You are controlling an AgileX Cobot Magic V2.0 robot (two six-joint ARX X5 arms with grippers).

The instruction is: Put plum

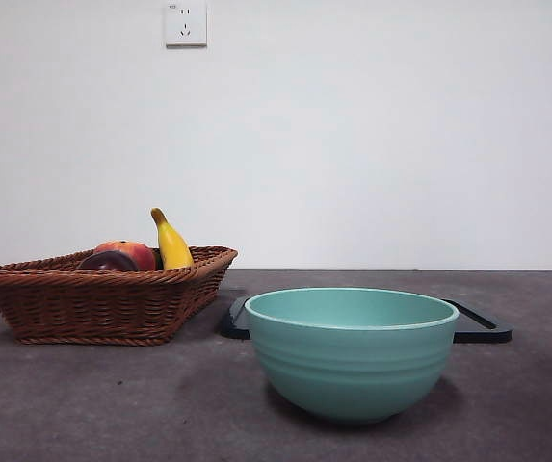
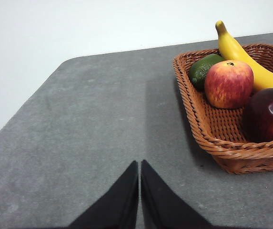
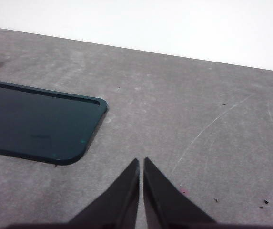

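Now | plum point(image 2: 268, 116) at basket point(image 2: 207, 136) rim | left hand point(image 2: 139, 164), right hand point(image 3: 141, 162) clenched, empty

a wicker basket point(image 1: 102, 303) sits at the left on the grey worktop point(image 1: 83, 404), holding the dark plum point(image 1: 108, 261), a red-orange fruit point(image 1: 133, 252) and an upright banana point(image 1: 170, 243). a teal bowl point(image 1: 353, 351) stands nearer, before a black tray point(image 1: 483, 327).
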